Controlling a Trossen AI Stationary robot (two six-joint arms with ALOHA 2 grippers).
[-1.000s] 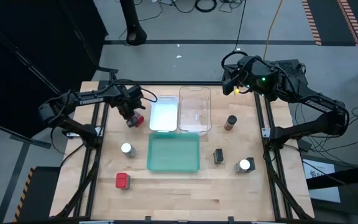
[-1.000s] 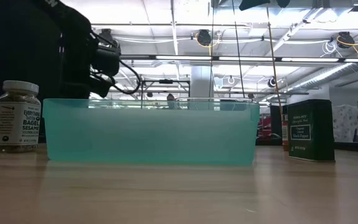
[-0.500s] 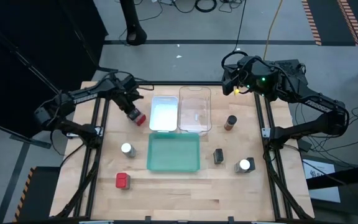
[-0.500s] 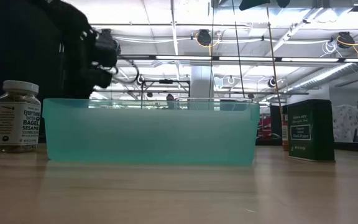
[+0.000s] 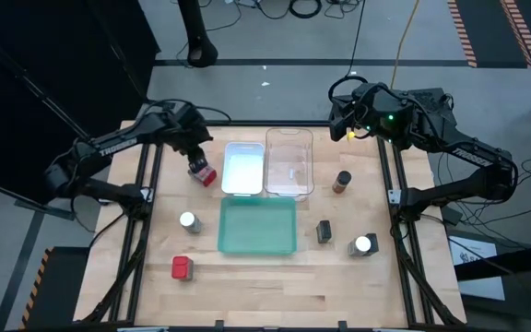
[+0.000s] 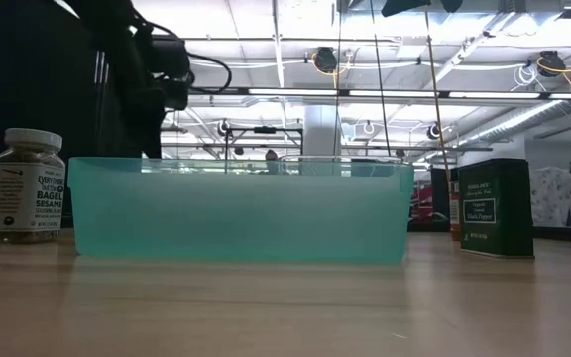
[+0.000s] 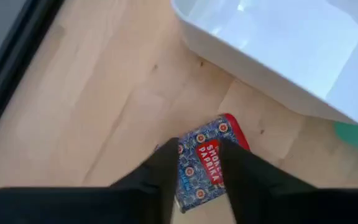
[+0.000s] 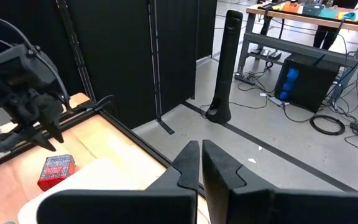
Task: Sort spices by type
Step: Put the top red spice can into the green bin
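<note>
Left gripper (image 5: 196, 164): you have moved it back from beside the white tray (image 5: 243, 168) toward the desk's (image 5: 247, 286) far left corner, and its fingers (image 7: 166, 163) now stand apart.
Red tin (image 5: 203, 174): not held; it now lies flat on the desk, left of the white tray.

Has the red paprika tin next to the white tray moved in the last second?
Yes. The red paprika tin now lies on the table slightly closer to the white tray than a second ago; the left hand is opening.
</note>
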